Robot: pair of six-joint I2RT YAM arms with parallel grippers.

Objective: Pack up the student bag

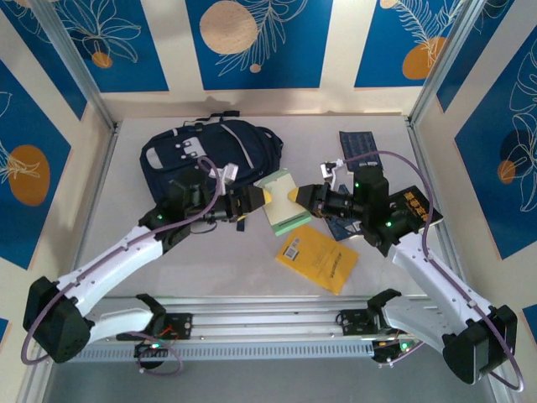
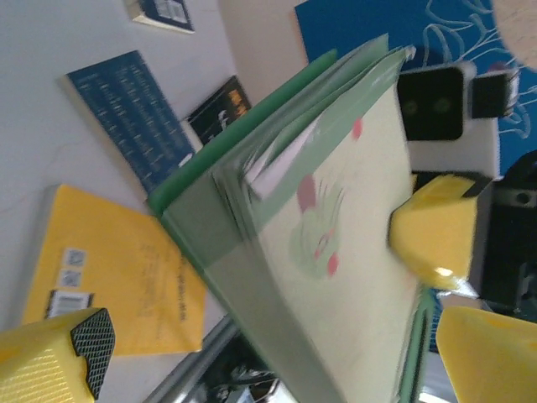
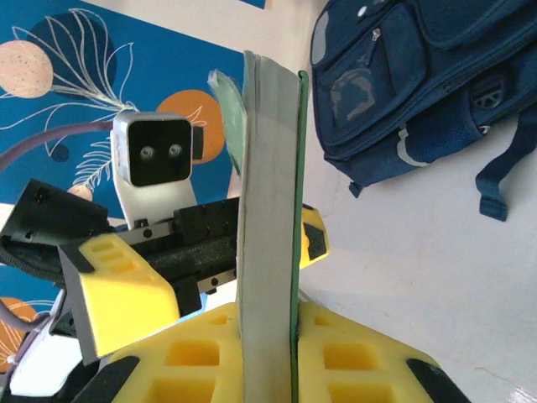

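Two finger pairs faced across a green notebook (image 1: 281, 201): right fingers (image 3: 222, 323) were clamped on it, left fingers (image 2: 42, 353) stood apart astride its other edge. The student bag (image 1: 210, 151) lay at the far side of the tabletop (image 1: 243, 270), left of centre.

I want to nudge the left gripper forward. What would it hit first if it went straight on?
Most likely the green notebook: it sits between the left gripper's open fingers, so contact would come almost at once. Behind it is the right gripper, shut on the notebook's far edge.
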